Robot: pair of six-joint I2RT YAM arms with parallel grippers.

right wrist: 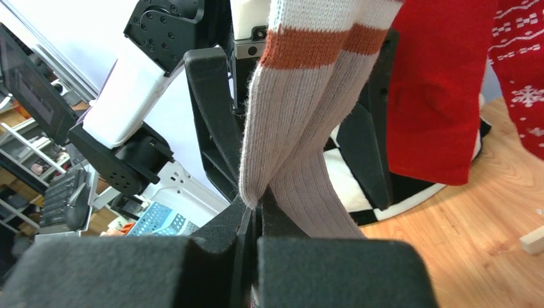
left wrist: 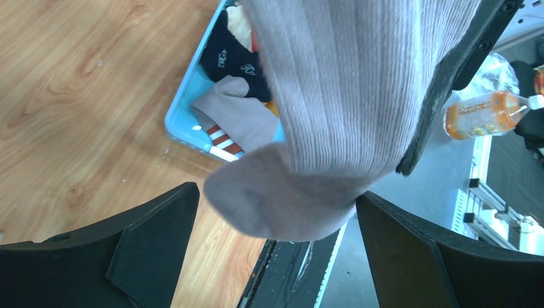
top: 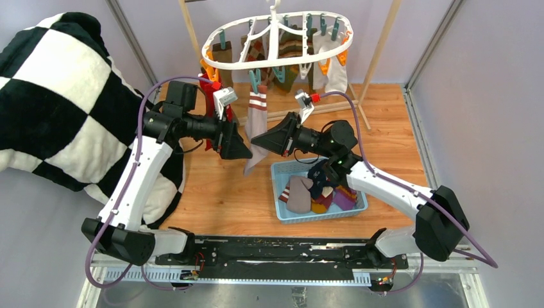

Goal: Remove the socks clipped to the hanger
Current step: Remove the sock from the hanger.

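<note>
A grey sock with red and white stripes [top: 257, 125] hangs from a teal clip on the white oval hanger [top: 277, 40]. My right gripper [top: 265, 142] is shut on this sock's edge [right wrist: 282, 154]. My left gripper [top: 238, 146] is open on the sock's other side, its jaws spread around the sock's toe [left wrist: 289, 199]. A red sock [top: 206, 90] hangs behind my left arm and shows in the right wrist view [right wrist: 442, 90]. Several more socks [top: 321, 61] stay clipped at the hanger's far side.
A blue basket [top: 319, 212] with several loose socks stands on the wooden floor under my right arm. A black-and-white checked blanket [top: 58, 96] lies at the left. The light wooden rack [top: 378, 58] carries the hanger at the back.
</note>
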